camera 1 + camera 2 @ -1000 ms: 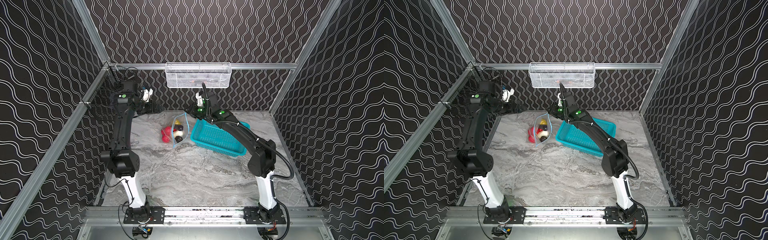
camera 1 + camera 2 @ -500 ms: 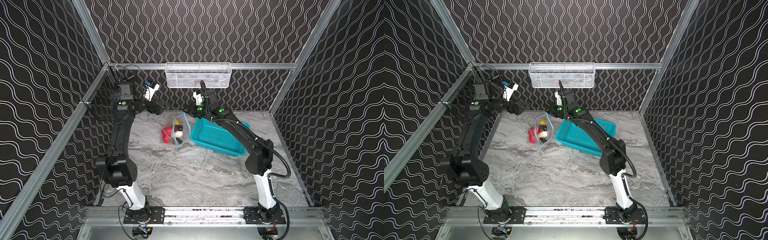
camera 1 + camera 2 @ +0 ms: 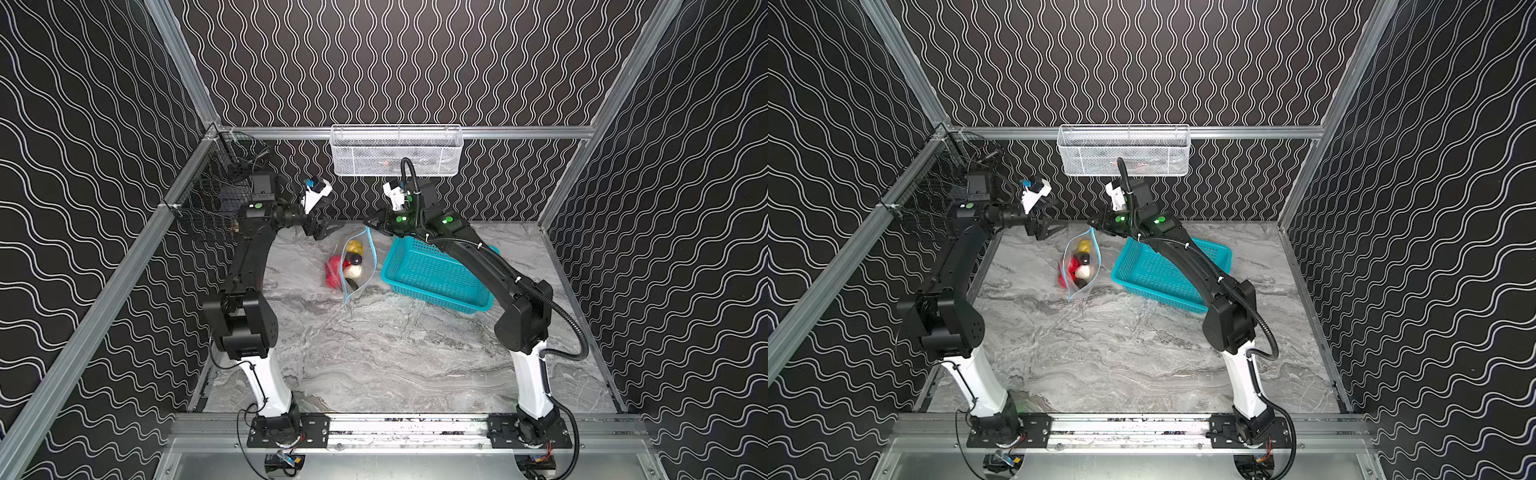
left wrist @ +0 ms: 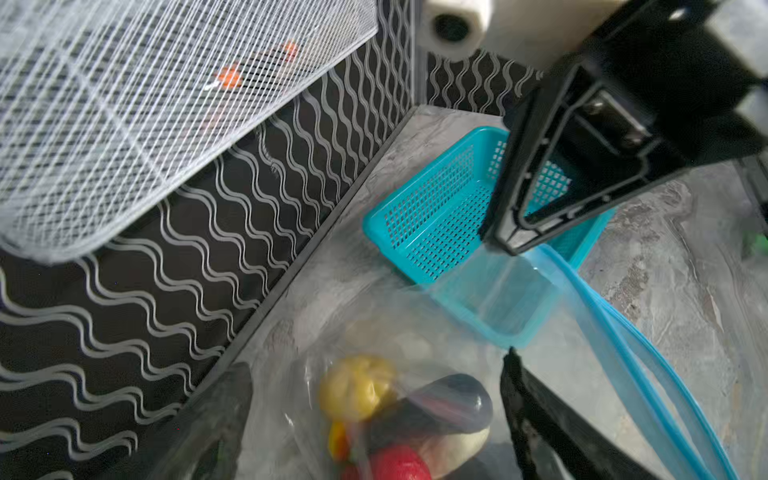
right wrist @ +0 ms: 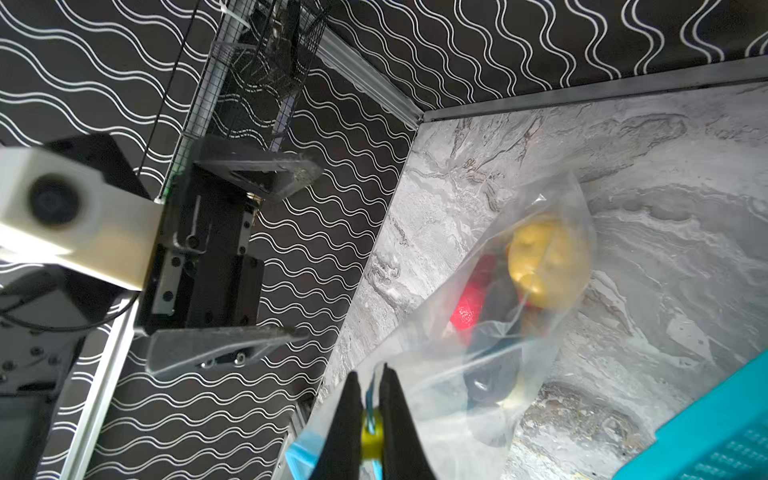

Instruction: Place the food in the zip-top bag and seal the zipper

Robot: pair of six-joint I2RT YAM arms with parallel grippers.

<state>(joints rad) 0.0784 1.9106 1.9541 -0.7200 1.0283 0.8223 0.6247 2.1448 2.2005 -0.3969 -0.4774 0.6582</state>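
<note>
Yellow slider tab (image 5: 370, 433) between clamped right jaws

One zip-top bag (image 3: 357, 286), one teal basket (image 3: 432, 293), two wire baskets (image 3: 395, 149), two claws (image 3: 332, 232) (image 3: 368, 223)

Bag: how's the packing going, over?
Right gripper shut on slider. Left gripper open, empty. Food in bag, zipper unsealed. Nothing blocking.

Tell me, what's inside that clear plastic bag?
Through the clear bag show a yellow toy, a dark elongated one, a white one and a red one. Anything beneath that pile is hidden.
</note>
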